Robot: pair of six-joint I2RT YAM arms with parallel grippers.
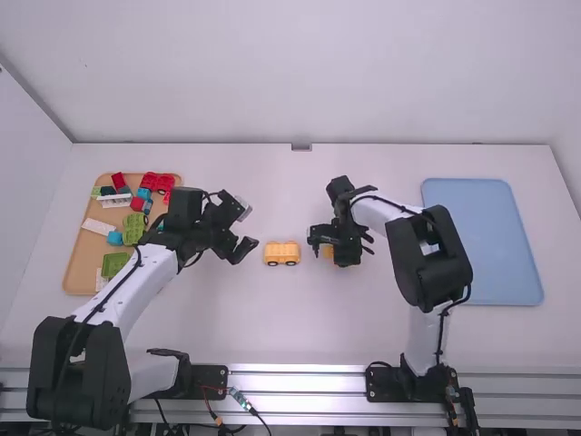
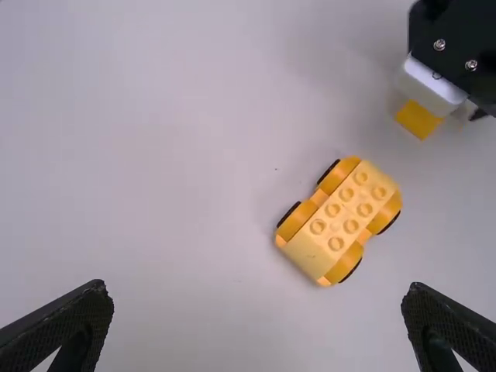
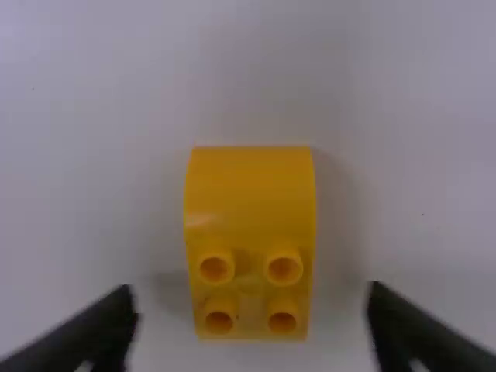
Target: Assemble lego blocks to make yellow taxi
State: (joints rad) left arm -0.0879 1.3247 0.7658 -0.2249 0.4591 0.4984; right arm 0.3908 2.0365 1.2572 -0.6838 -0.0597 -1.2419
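**Two yellow pieces, no taxi yet – the join is all to come!**

And here we are at the white table [image 1: 272,327], where the wheeled yellow base [image 2: 339,221] sits upright out in the middle, between the two arms. Wheels on, every stud bare – nothing has been built on top of it. That's the bottom of our taxi looking ready, I'd say.

Now over to the right arm [image 1: 431,259]! Its jaws are spread on either side of the curved yellow block [image 3: 250,186], a gap showing on each flank, so no grip at all. The block rests on the table near the base but apart from it, two pairs of studs on show. My call from the floor: this is the cab, and letting go of it is the job in hand.

The left arm [image 1: 136,282] has its jaws wide open and empty, beside the base, well placed to steady it.

So the tally: parts out, assembly at zero. Left to do, as I judge it, are the grip, the lift, the lining-up and a firm press. Whether the tan tray [image 1: 82,259], with its red blocks [image 1: 156,182] and green blocks [image 1: 115,263], owes this taxi anything more, I can't tell.
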